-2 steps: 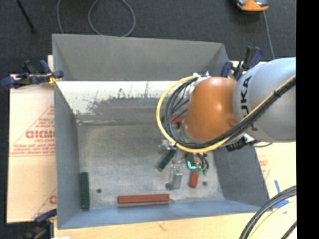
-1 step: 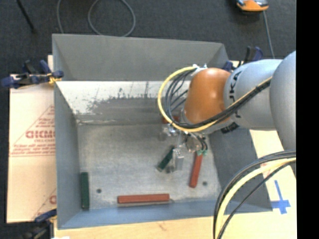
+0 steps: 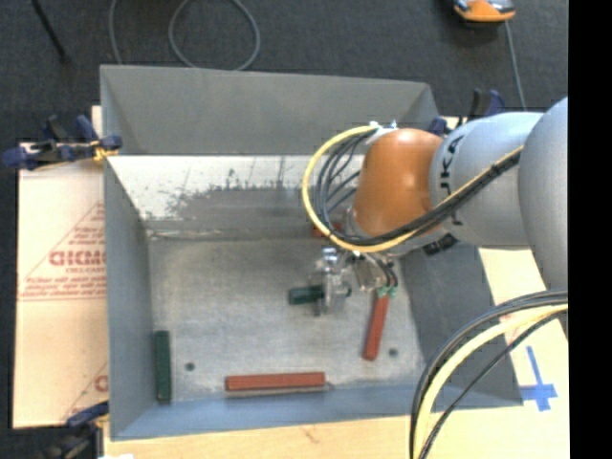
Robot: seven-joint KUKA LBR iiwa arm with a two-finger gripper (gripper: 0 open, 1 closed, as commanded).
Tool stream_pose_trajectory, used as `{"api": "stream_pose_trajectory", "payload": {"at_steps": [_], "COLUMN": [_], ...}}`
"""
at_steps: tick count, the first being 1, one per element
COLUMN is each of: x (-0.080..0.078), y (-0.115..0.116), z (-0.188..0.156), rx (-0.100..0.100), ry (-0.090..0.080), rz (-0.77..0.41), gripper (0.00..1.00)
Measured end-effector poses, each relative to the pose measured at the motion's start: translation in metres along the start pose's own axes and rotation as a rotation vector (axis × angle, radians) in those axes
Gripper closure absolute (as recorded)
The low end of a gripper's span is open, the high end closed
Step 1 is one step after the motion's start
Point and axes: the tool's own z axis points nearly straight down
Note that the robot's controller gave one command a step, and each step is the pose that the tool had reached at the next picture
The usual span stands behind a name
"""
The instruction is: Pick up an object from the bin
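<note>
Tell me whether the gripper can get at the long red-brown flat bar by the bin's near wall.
Probably yes. The long red-brown flat bar lies bare on the floor, nothing on it or between it and the gripper, which is beside a small dark green block. The near wall may crowd it.

the gripper (image 3: 337, 283) is low in the grey bin (image 3: 215, 295), just beside a small dark green piece (image 3: 306, 296) in the middle; a tilted red-brown stick (image 3: 375, 329) lies near.
</note>
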Motion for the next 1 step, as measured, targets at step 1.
{"api": "stream_pose_trajectory", "payload": {"at_steps": [1], "x": [-0.0263], "y": [-0.0064], "z": [-0.1495], "rx": [0.003], "ry": [-0.01], "rz": [-0.023], "gripper": [1.0]}}
